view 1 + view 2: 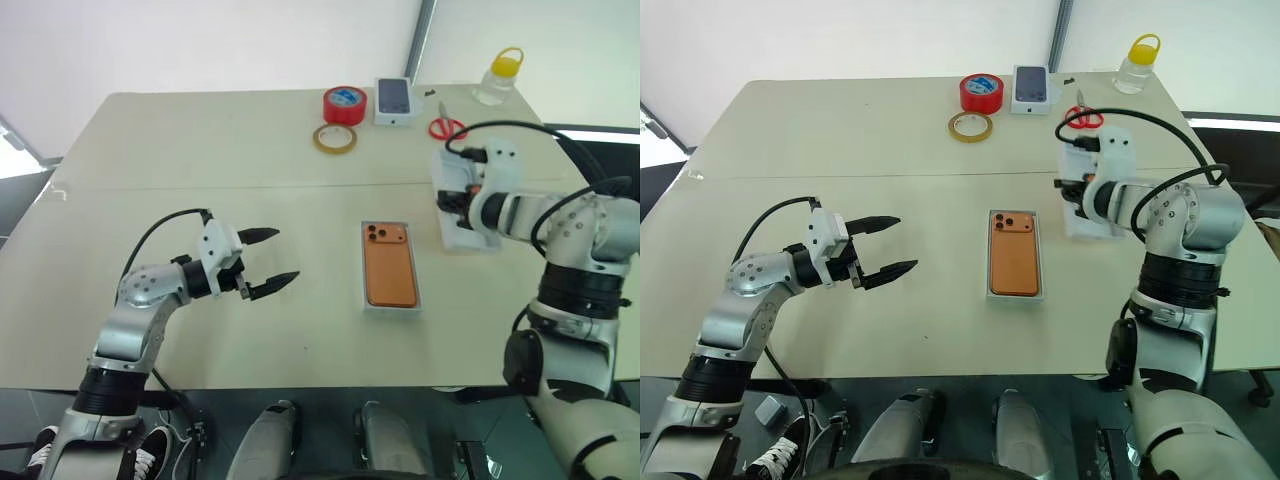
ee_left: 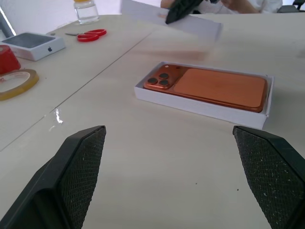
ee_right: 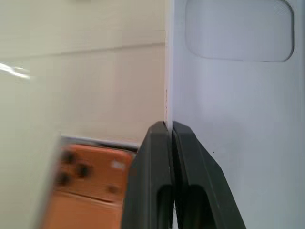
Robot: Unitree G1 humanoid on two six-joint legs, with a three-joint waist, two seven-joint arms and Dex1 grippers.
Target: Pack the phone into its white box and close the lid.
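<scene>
- The phone already lies camera side up inside the white box, which sits near the middle of the surface; judging by that, the packing step is done.
- The lid is not yet on; it is off to the right of the box, well apart from it, pinched by one wall in the right claw, whose two fingers are pressed together on the thin card.
- The left claw hangs spread wide and empty to the left of the box, pointing toward it.
- Left to do, as I judge it: carry the lid over the box, line it up and press it down.
</scene>
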